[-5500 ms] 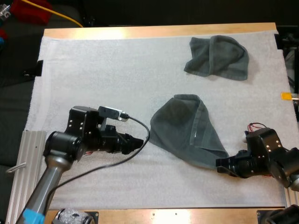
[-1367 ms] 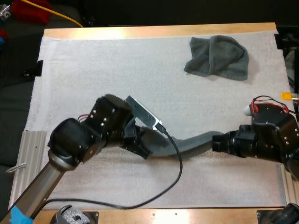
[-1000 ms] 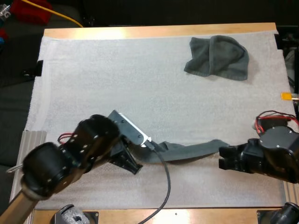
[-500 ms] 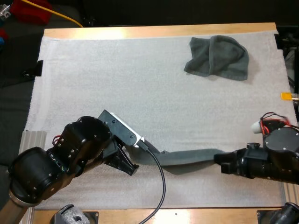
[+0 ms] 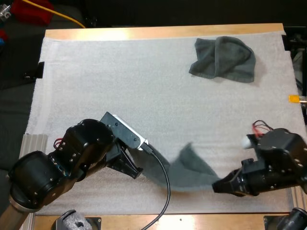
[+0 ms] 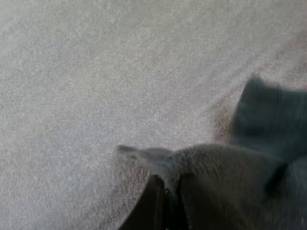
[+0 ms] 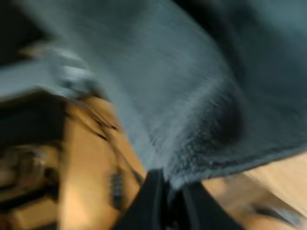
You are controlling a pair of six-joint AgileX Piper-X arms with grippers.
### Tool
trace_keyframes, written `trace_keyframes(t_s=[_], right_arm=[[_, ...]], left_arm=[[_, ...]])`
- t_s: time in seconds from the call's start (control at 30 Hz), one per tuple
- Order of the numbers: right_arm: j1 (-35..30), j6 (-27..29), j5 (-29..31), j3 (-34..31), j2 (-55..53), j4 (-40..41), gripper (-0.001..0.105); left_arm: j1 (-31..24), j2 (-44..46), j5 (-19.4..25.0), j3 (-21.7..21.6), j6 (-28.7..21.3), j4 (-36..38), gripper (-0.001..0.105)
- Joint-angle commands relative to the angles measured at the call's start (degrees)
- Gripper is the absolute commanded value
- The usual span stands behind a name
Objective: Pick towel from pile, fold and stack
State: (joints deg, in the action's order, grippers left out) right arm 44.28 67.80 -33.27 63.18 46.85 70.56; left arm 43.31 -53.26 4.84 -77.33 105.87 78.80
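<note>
Your left gripper (image 5: 138, 170) at 7 o'clock on the mat (image 5: 120, 81), jaws pinched on one corner of the held towel (image 5: 184, 170), your right gripper (image 5: 218, 186) at 5 o'clock clamping its opposite edge, cloth slack between them, crumpled towel (image 5: 223, 58) at 1 o'clock.

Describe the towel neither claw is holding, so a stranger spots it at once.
Start at the white mat on the wooden table; look to its far right corner. There lies a crumpled dark grey-green towel, untouched, unlike the other grey-green towel gripped by the left claw and right claw.
</note>
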Motion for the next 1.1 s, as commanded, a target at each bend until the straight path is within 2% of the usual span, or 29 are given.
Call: trace_keyframes(t_s=[0.0, 0.07, 0.17, 0.3, 0.4, 0.5, 0.6, 0.73, 0.93, 1.07], right_arm=[[-0.09, -2.96, 0.18, 0.68, -1.32, -11.90, 0.001], [-0.10, -5.81, 4.63, 0.68, -2.40, -14.68, 0.001], [-0.10, -5.97, 7.28, 0.68, -2.87, -12.07, 0.001], [-0.03, -3.01, 8.06, 0.68, -2.85, -4.99, 0.001], [-0.03, -2.04, 8.49, 0.68, -2.85, -1.28, 0.001], [-0.03, -1.67, 8.25, 0.68, -2.85, 0.88, 0.001], [-0.03, -0.93, 8.18, 0.68, -2.85, 1.77, 0.001], [-0.03, -0.43, 9.16, 0.36, -2.50, 1.64, 0.001], [-0.03, 1.59, 12.50, -2.44, 0.15, 0.27, 0.001], [-0.03, 3.13, 15.38, -4.01, 3.08, -4.32, 0.001]], left_arm=[[0.26, 0.36, 0.24, -0.46, 0.59, 0.00, 0.000], [0.26, 0.36, -1.02, -0.95, 0.59, 2.76, 0.000], [0.26, 0.36, -2.33, -1.30, 0.76, 6.40, 0.000], [0.26, 1.01, -5.19, -1.28, 0.76, 9.90, 0.000], [0.26, 1.00, -9.35, -1.28, 1.75, 10.08, 0.000], [0.26, 1.00, -11.48, -1.28, 2.53, 10.21, 0.000], [0.26, 1.00, -11.73, -1.24, 3.15, 10.94, 0.000], [0.26, 0.85, -9.32, -0.30, 3.15, 10.56, 0.000], [0.26, -0.71, -9.26, 4.18, 2.94, 8.38, 0.000], [-1.17, -3.29, -9.26, 6.79, 0.27, 3.98, 0.000]])
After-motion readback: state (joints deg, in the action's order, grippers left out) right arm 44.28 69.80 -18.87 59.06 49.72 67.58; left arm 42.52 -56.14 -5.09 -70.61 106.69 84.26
